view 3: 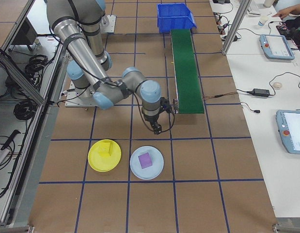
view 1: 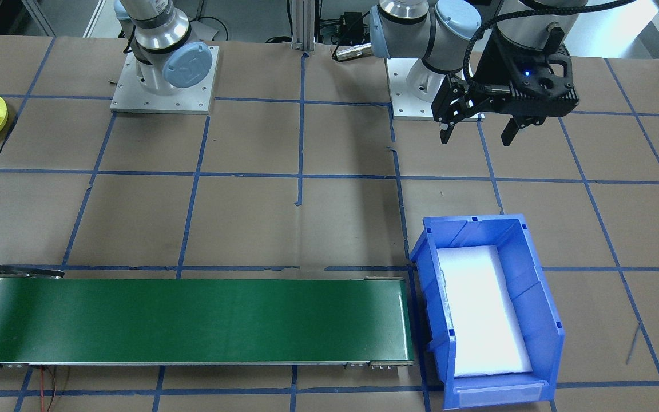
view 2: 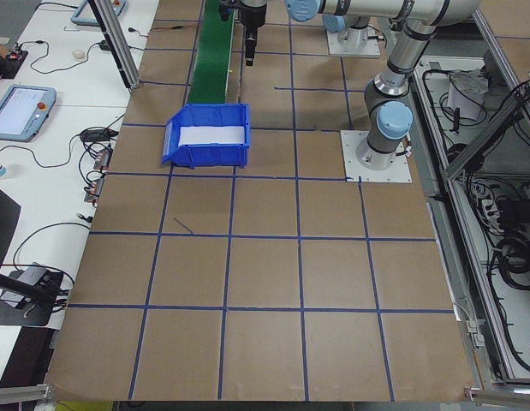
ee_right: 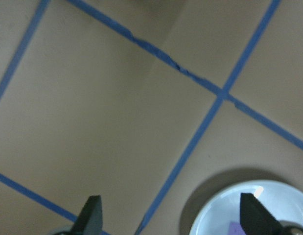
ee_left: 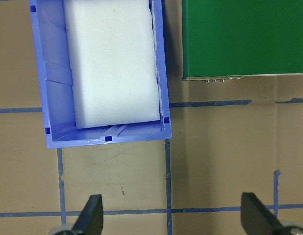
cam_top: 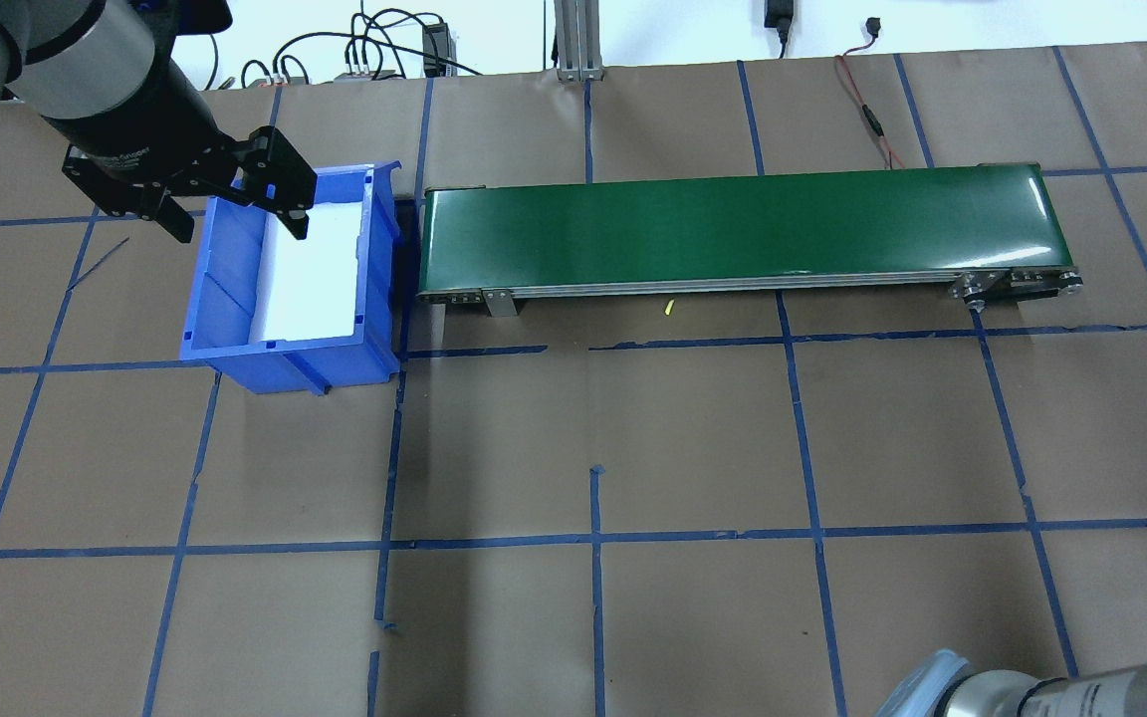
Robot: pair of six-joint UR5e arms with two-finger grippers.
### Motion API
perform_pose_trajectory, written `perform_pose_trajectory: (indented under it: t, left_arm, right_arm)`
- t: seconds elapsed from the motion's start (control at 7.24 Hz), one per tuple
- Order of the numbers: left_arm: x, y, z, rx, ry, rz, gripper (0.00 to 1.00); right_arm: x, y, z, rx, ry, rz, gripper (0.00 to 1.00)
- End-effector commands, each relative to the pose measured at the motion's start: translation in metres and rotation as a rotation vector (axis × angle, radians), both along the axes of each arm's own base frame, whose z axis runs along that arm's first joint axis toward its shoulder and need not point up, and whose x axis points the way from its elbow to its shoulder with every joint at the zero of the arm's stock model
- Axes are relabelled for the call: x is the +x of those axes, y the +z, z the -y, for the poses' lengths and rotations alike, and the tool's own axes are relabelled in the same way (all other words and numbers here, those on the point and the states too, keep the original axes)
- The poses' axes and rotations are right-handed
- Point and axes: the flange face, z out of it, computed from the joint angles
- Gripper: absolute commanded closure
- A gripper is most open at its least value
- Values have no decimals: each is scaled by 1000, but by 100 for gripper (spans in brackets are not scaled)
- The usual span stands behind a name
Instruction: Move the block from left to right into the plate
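Our left gripper (view 1: 476,127) hangs with its jaws spread and empty, just short of the blue bin (view 1: 487,309), which holds only a white pad (ee_left: 112,61); the green conveyor (cam_top: 743,229) beside it is bare too. Off to the other side, our right gripper (ee_right: 168,218) also gapes empty, above bare table with the pale blue plate (view 3: 147,162) at its edge. The yellow block (view 3: 106,149) already sits in the yellow plate (view 3: 104,156) — beyond that. The risk, we judge: with nothing left to fetch, a reach could nudge a plate. Only the right-side camera shows both plates; overhead shows neither.
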Motion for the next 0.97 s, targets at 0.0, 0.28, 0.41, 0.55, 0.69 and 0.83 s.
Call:
perform_pose_trajectory:
  t: [0.0, 0.28, 0.41, 0.55, 0.69, 0.83]
  left_arm:
    - [0, 1, 0, -3, 0, 1, 0]
    - [1, 1, 0, -4, 3, 0, 0]
    - [3, 0, 1, -3, 9, -2, 0]
    - [-1, 0, 0, -3, 2, -1, 0]
    - [0, 0, 1, -1, 3, -2, 0]
    - [-1, 1, 0, -4, 0, -1, 0]
  right_arm:
    - [143, 15, 56, -21, -24, 31, 0]
    - [234, 70, 35, 21, -232, 53, 0]
    - [274, 108, 12, 50, -288, 57, 0]
    - [310, 149, -6, 85, -339, 59, 0]
    - [343, 187, -8, 85, -385, 43, 0]
    - [379, 194, -10, 90, -418, 14, 0]
